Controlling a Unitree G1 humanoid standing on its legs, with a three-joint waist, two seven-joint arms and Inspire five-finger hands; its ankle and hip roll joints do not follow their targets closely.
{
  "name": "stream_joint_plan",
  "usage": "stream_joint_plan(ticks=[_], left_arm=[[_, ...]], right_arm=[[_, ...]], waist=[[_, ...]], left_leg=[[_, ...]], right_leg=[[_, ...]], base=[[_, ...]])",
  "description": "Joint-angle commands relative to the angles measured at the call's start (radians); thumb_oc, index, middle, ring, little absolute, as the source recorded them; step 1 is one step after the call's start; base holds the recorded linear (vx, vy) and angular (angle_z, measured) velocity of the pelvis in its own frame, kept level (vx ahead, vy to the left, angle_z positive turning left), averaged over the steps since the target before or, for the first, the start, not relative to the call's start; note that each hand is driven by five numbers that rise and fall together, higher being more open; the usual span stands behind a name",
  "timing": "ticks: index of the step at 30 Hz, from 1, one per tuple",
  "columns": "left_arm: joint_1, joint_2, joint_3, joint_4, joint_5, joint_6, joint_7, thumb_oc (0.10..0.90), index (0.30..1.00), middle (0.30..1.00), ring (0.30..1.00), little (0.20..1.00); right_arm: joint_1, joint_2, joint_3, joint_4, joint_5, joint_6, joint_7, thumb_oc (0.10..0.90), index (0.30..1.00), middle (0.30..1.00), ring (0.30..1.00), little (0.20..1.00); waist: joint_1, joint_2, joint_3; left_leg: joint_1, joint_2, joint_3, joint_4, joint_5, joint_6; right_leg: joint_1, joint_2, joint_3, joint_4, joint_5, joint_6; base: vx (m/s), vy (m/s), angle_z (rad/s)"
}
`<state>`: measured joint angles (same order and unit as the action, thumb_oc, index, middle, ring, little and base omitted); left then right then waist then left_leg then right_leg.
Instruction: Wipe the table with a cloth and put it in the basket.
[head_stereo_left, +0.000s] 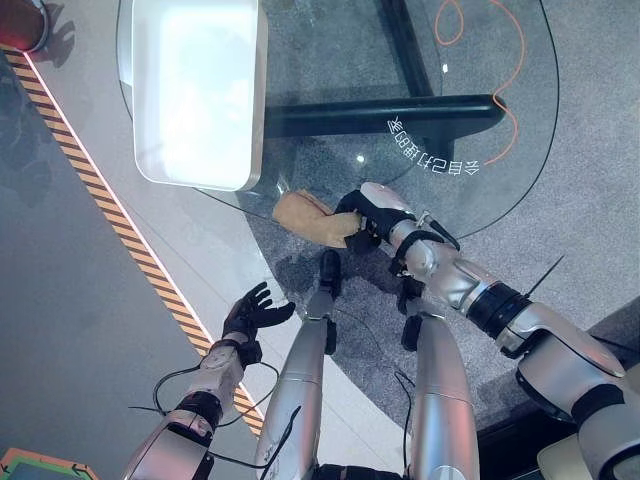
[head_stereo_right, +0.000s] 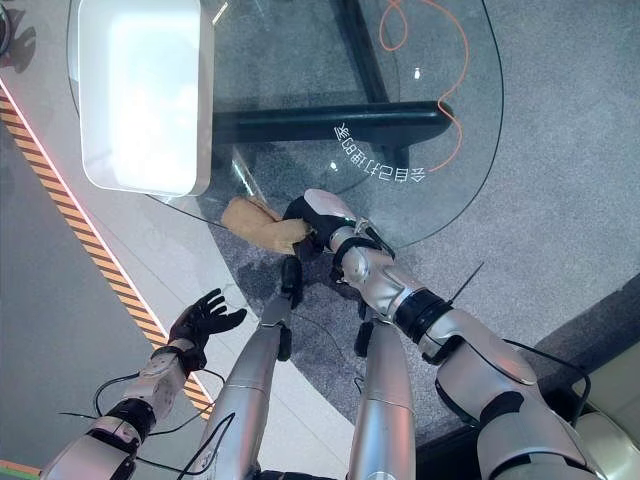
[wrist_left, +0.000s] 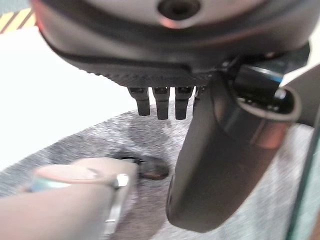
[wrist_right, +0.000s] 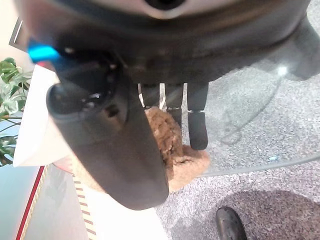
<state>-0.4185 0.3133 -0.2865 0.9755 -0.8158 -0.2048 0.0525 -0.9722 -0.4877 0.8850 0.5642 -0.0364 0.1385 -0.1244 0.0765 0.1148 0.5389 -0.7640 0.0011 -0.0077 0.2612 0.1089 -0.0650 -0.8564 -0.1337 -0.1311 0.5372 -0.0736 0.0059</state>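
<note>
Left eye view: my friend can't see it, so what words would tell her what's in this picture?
The robot's right hand grips a tan cloth at the near edge of a round glass table. A white basket sits on the table's far left side, and the left hand hangs open, out beside the table.

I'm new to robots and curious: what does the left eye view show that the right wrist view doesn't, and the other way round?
Left eye view alone: the left robot hand open above the floor, and an orange line printed on the glass table. Right wrist view alone: a green plant. Both: the right robot hand holding the tan cloth at the table's edge, and the white basket.
</note>
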Motion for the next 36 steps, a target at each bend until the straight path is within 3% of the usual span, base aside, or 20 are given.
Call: stream_joint_plan(ticks=[1, 13, 23, 26, 30, 34, 36], left_arm=[[-0.005, 0.004, 0.079, -0.014, -0.106, -0.118, 0.108, 0.8, 0.9, 0.9, 0.9, 0.9], [-0.072, 0.098, 0.248, -0.122, -0.199, -0.284, 0.304, 0.8, 0.9, 0.9, 0.9, 0.9], [-0.159, 0.18, 0.328, -0.175, -0.13, -0.438, 0.521, 0.8, 0.9, 0.9, 0.9, 0.9], [-0.171, 0.194, 0.349, -0.26, -0.061, -0.503, 0.633, 0.8, 0.9, 0.9, 0.9, 0.9], [-0.185, 0.192, 0.364, -0.37, 0.084, -0.54, 0.777, 0.8, 0.9, 0.9, 0.9, 0.9], [-0.19, 0.178, 0.361, -0.501, 0.305, -0.544, 0.883, 0.8, 0.9, 0.9, 0.9, 0.9], [-0.191, 0.162, 0.356, -0.58, 0.364, -0.537, 0.878, 0.8, 0.9, 0.9, 0.9, 0.9]], right_arm=[[-0.024, 0.049, -0.045, -0.055, 0.021, -0.07, -0.061, 0.1, 0.3, 0.3, 0.3, 0.2], [-0.049, 0.055, -0.094, -0.02, 0.078, -0.064, -0.133, 0.1, 0.3, 0.3, 0.3, 0.2], [-0.039, 0.064, -0.133, -0.029, 0.148, -0.08, -0.238, 0.1, 0.3, 0.3, 0.3, 0.2], [-0.007, 0.07, -0.172, -0.047, 0.175, -0.106, -0.287, 0.1, 0.3, 0.3, 0.3, 0.2], [0.027, 0.081, -0.221, -0.087, 0.187, -0.12, -0.335, 0.1, 0.3, 0.3, 0.3, 0.2], [0.072, 0.085, -0.272, -0.149, 0.186, -0.132, -0.374, 0.1, 0.3, 0.3, 0.3, 0.2], [0.095, 0.082, -0.298, -0.187, 0.19, -0.139, -0.39, 0.1, 0.3, 0.3, 0.3, 0.2]], waist=[[0.015, 0.011, -0.019], [0.03, 0.016, -0.019], [0.031, 0.001, -0.019], [0.034, -0.008, -0.019], [0.037, -0.016, -0.019], [0.037, -0.024, -0.019], [0.037, -0.029, -0.019]], left_leg=[[0.004, -0.049, 0.07, 0.06, -0.074, 0.028], [0.012, -0.05, 0.055, 0.074, -0.08, 0.028], [0.018, -0.047, 0.042, 0.072, -0.083, 0.024], [0.024, -0.05, 0.034, 0.072, -0.088, 0.025], [0.029, -0.054, 0.026, 0.07, -0.092, 0.026], [0.029, -0.055, 0.02, 0.073, -0.098, 0.028], [0.029, -0.056, 0.018, 0.074, -0.1, 0.03]], right_leg=[[0.02, 0.038, -0.069, -0.071, -0.006, 0.002], [0.027, 0.034, -0.067, -0.045, -0.022, -0.006], [0.043, 0.038, -0.066, -0.039, -0.032, -0.01], [0.055, 0.039, -0.066, -0.04, -0.036, -0.007], [0.066, 0.04, -0.069, -0.045, -0.038, -0.006], [0.071, 0.041, -0.069, -0.044, -0.041, -0.004], [0.074, 0.042, -0.069, -0.044, -0.041, -0.002]], base=[[0.0, 0.0, 0.0], [0.0, -0.003, 0.0], [0.0, -0.007, 0.0], [0.0, -0.037, 0.01], [0.0, -0.015, 0.01], [0.0, -0.017, 0.0], [0.0, -0.034, 0.01]])
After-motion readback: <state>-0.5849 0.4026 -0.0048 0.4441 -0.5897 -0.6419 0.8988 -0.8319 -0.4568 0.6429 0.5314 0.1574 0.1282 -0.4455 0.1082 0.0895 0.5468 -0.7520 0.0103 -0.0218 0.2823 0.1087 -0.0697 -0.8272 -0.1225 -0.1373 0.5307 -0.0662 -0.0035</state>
